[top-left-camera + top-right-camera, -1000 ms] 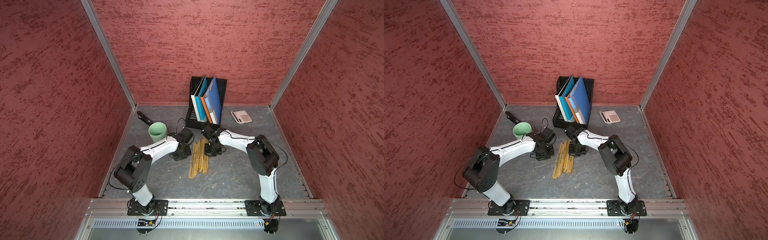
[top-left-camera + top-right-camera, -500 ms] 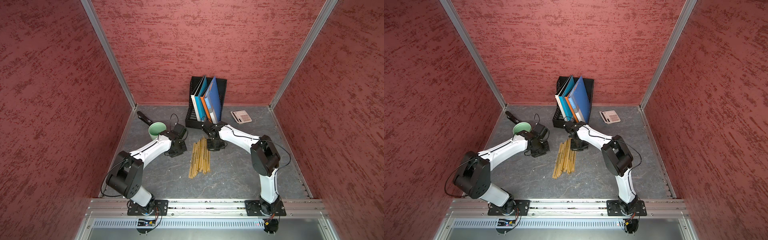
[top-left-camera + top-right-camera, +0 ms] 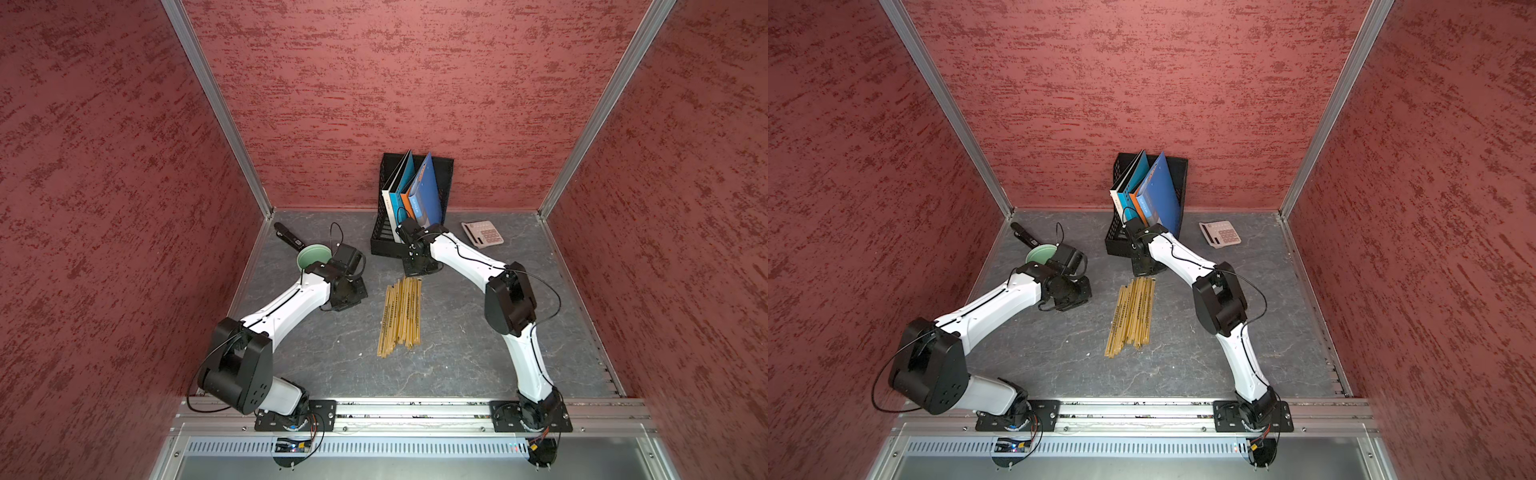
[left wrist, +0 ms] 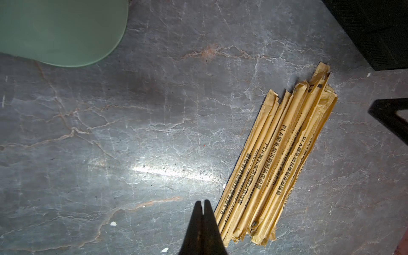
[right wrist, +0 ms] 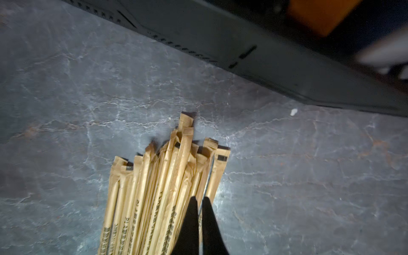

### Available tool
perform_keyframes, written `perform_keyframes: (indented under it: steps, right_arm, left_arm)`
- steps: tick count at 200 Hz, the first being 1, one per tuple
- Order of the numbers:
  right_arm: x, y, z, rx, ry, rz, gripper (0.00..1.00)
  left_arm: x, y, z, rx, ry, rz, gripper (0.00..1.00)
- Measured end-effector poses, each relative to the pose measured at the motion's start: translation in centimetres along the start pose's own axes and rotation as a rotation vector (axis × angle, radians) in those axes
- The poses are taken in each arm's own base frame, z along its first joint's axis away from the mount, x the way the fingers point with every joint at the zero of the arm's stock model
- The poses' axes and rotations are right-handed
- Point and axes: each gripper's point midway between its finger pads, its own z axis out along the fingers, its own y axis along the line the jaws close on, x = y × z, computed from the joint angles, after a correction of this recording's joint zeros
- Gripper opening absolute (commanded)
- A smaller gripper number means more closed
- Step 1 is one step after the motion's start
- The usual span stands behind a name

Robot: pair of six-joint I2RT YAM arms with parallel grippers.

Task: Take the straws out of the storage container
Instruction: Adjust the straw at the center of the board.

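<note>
A: How are the straws point(image 3: 401, 318) seen?

B: A loose bundle of tan paper-wrapped sticks with dark print is laid flat on the grey worktop point(image 3: 457, 353), midway between the arms and slightly fanned at its near end. All are outside the storage container point(image 3: 312, 254). That mint-green cup is stood upright further back on the left, well apart from the bundle.

A: And the pincers?

B: The left pincer point(image 4: 202, 204) is pressed closed with nothing in it, just beside the bundle's edge. The right pincer point(image 5: 199, 201) is likewise closed and empty, held over the straws' far ends.

A: What has been changed since a second ago?

B: The bundle has not been shifted. The left wrist point(image 3: 345, 282) has been drawn slightly towards the cup. The right wrist point(image 3: 415, 253) has been pulled back towards the black mesh file holder point(image 3: 442, 183).

A: What is noted behind?

B: Blue, orange and white folders point(image 3: 419, 195) are stood in the file holder, whose front is partly hidden by the right wrist. A pale calculator point(image 3: 482, 235) is laid to its right. A dark elongated object point(image 3: 287, 236), too small to be identified, is laid behind the cup.
</note>
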Motion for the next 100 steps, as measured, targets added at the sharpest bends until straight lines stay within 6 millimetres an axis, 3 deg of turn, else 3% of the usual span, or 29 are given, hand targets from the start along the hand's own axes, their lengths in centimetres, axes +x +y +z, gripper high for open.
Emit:
perform_keyframes:
  steps: [22,100]
  right_arm:
    - [0.3,-0.4,1.2,0.006,0.026,-0.023,0.00]
    - [-0.5,0.1,2.6,-0.032,0.016,-0.065,0.00]
  left_arm:
    - [0.2,0.5,0.0,0.002,0.005,-0.010,0.00]
    - [0.2,0.1,0.3,0.040,0.007,-0.013,0.00]
